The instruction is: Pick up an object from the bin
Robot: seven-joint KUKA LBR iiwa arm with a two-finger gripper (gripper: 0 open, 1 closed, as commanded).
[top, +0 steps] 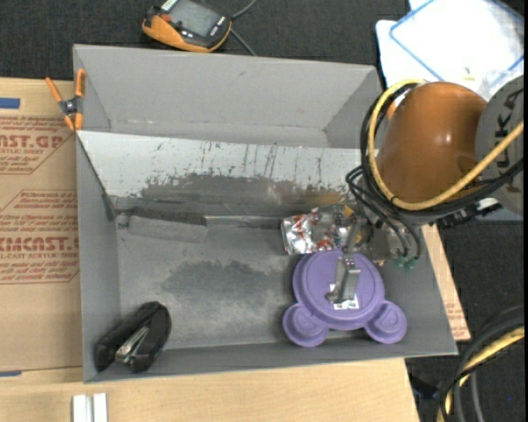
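At the bin's (213, 281) near right corner lies a purple toy (315, 290), a round disc with two round ears. The gripper (344, 297) stands on its top, fingers (341, 280) drawn together, gripping nothing. Crumpled foil (301, 233) lies just beside.

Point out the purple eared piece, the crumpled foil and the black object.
purple eared piece (313, 290), camera view, left side of its round body.
crumpled foil (299, 234), camera view, its shiny middle.
black object (139, 332), camera view, its middle.
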